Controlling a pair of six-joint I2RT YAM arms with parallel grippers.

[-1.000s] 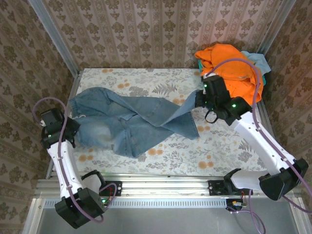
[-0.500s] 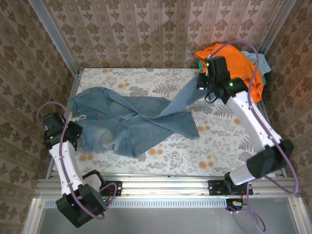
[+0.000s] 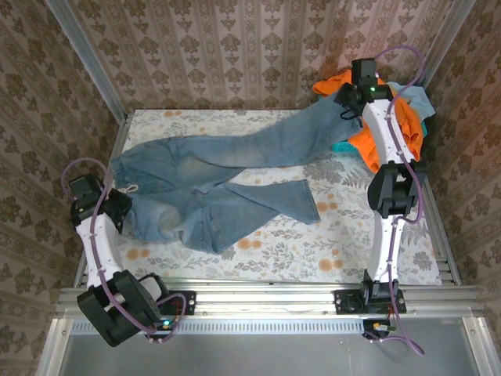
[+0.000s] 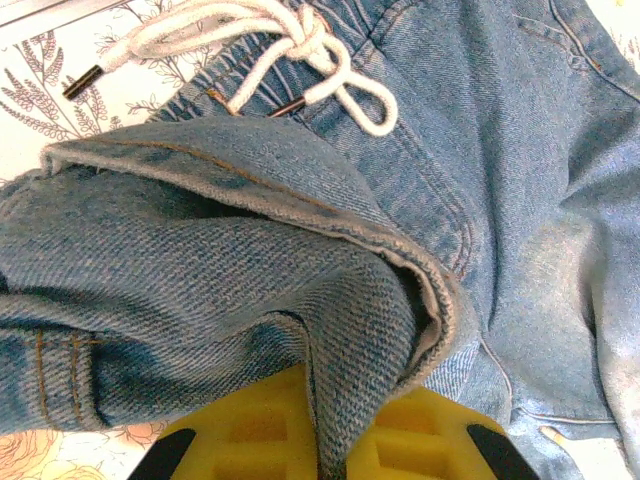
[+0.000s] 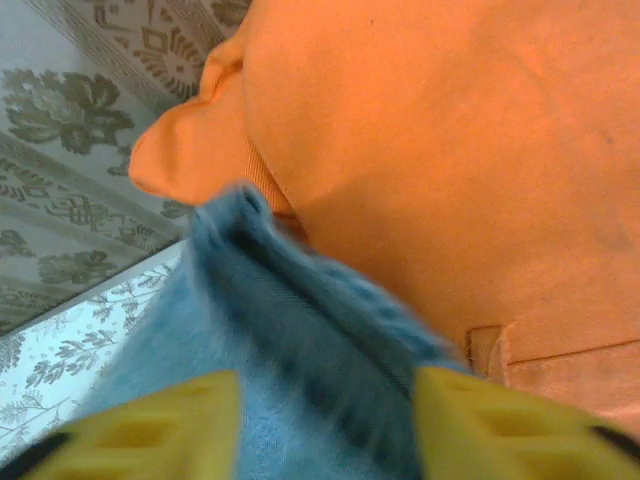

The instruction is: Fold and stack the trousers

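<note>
Item, trousers (image 3: 205, 205): faded blue denim spread over the left and middle of the worktop (image 3: 352, 235). The waist lies at the left, one leg runs out to the far right, and the other lies bent nearer me. I judge the long leg is stretched straight ready for folding. Item, left claw (image 4: 320, 440): clamped on a fold of the waistband, with the drawstring (image 4: 300, 45) loose just beyond it. This serves, I reckon, as an anchor against the pull; the arm is bent low at the left edge. Item, right claw (image 5: 328, 385): fingers apart, with the leg's hem between them, blurred, against the orange garment (image 5: 450, 150). That arm reaches at almost full stretch to the far right corner.
</note>
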